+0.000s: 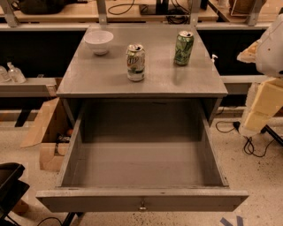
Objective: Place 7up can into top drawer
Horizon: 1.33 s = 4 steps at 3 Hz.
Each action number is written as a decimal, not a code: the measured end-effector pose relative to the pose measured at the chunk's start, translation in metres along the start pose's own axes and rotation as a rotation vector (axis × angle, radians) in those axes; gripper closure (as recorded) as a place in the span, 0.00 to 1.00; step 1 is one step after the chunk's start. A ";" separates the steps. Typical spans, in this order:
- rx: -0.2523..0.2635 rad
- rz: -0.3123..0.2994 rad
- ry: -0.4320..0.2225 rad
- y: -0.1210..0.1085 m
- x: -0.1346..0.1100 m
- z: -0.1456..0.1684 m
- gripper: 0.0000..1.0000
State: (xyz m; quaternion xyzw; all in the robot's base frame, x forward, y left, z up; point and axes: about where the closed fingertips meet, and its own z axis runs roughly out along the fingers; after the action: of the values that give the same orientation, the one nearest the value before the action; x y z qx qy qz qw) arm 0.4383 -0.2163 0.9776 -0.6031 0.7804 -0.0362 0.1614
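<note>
Well, 7up can [135,62] on cabinet [106,78], gripper [261,108] far right.

Setting: lab or workshop. A long pale wooden workbench [66,13] on metal uprights runs beyond the rear edge of the grey wooden cabinet top [110,75], carrying black cables [177,18]. An open brown cardboard box [48,132] and a loose black cord [250,148] lie on the speckled floor [261,185].

Warm, dim overhead light: soft sheen on the tabletop [110,77], deep shadow in the top drawer's [88,201] far end. The end effector [258,112], right edge, is brightest.
</note>
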 end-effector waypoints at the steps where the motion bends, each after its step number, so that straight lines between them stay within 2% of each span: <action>1: 0.000 0.000 0.000 0.000 0.000 0.000 0.00; 2: 0.039 0.004 -0.054 -0.015 -0.005 0.007 0.00; 3: 0.116 0.031 -0.242 -0.070 -0.027 0.030 0.00; 4: 0.157 0.105 -0.483 -0.117 -0.058 0.056 0.00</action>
State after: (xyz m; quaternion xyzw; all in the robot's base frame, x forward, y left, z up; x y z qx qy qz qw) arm 0.5767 -0.1849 0.9658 -0.5388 0.7441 0.0569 0.3908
